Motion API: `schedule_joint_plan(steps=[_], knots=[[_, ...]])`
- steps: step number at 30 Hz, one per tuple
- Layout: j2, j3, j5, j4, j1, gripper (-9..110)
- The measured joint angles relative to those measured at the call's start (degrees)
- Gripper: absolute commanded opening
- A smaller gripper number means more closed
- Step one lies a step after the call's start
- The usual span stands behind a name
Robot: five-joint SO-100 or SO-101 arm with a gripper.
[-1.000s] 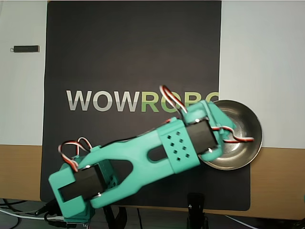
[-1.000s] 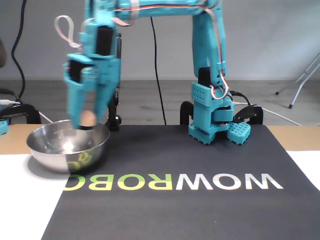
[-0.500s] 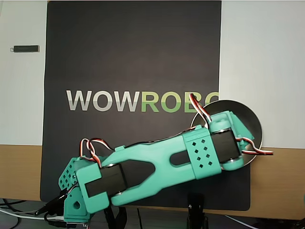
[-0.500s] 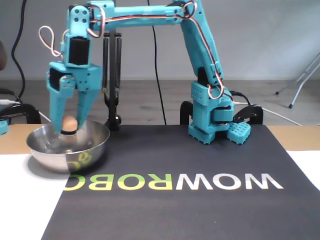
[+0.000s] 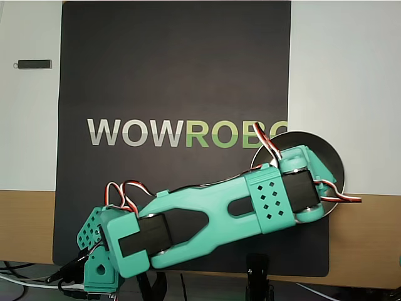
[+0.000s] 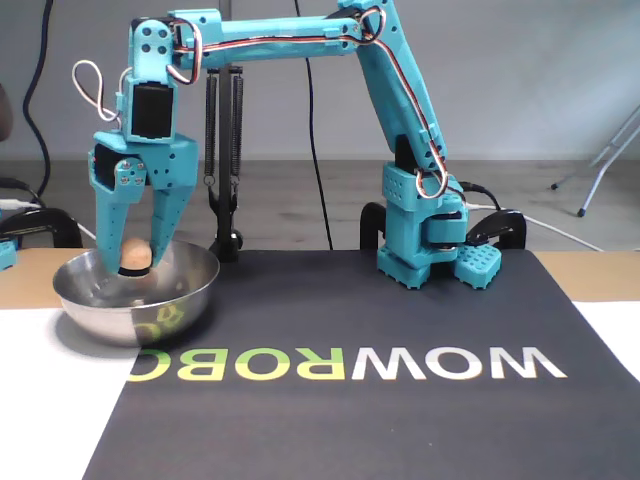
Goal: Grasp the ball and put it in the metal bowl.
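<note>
Tan ball in gripper above upright metal bowl

One ball, one metal bowl, one mat, and seemingly one small black stick.

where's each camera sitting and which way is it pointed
Overhead view: above the table, looking straight down on the black mat; the teal arm covers most of the metal bowl.
Fixed view: low at the table's edge, facing the arm's base; the gripper holds the ball over the bowl.
Both show mat, arm and bowl.
</note>
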Motion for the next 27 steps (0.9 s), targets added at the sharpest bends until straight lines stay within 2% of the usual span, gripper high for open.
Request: schedule_joint_plan(steps=[2,22,24,27], knots=[[0.0,0.0,0.0,0.0,0.0,55],[0.0,0.0,0.0,0.0,0.7,53],[0.0,0.0,0.0,0.0,0.7,47],[0.0,0.0,0.0,0.0,0.7,20]])
